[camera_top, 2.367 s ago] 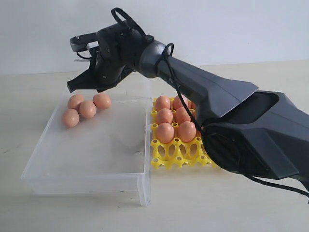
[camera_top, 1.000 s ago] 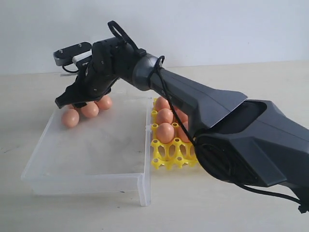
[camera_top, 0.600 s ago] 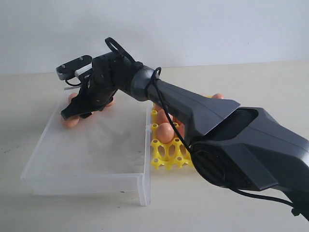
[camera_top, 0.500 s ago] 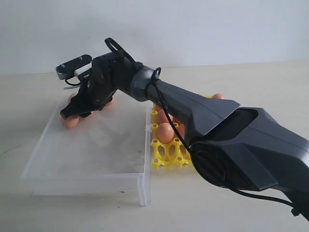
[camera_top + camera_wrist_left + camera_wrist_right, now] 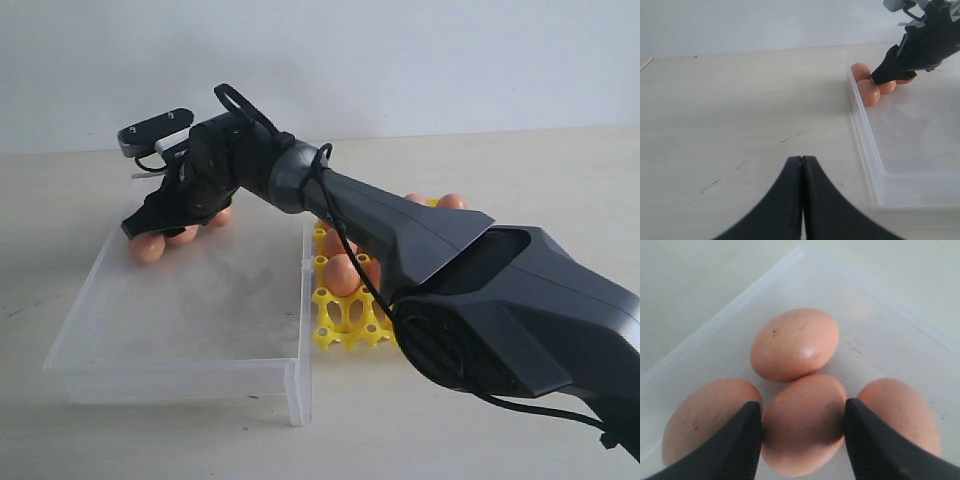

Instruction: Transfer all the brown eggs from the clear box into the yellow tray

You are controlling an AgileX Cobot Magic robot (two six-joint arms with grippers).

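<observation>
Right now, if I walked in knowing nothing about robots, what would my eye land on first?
The big dark right arm, stretched across the scene with its pincer down in the far corner of the clear box, tips either side of one of four brown eggs huddled there. Next, the bright yellow tray beside the box, partly hidden behind the arm, more eggs in its cups. The left pincer sits shut over the table.

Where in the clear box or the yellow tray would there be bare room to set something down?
The clear box floor is bare from its near wall up to the brown eggs; the yellow tray's nearest cups are empty. Crowded: the box's far-left corner, where the right gripper brackets an egg.
</observation>
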